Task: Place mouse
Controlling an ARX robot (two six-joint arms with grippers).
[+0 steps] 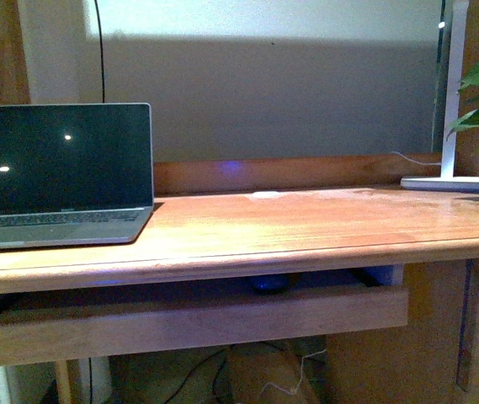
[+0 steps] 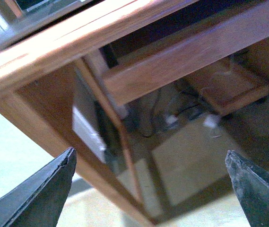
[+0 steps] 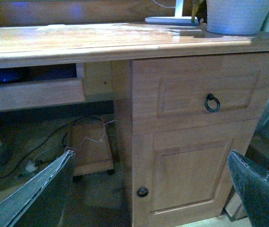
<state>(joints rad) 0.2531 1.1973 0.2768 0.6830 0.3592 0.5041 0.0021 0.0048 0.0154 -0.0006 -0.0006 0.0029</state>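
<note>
**A:** While both arms sat low before the desk, where was the mouse?

**B:** On the pull-out shelf under the desk's front edge, about midway along. It showed only as a dark hump with a bluish glow, so its outline was hard to make out.

**A:** And the grippers?

**B:** The left gripper was spread wide, with nothing between its fingers. The right gripper was just as wide and empty, facing the cupboard door at the desk's right end.

**A:** On top?

**B:** An open laptop with a dark screen stood at the left front corner, and a lamp base at the right rear.
</note>
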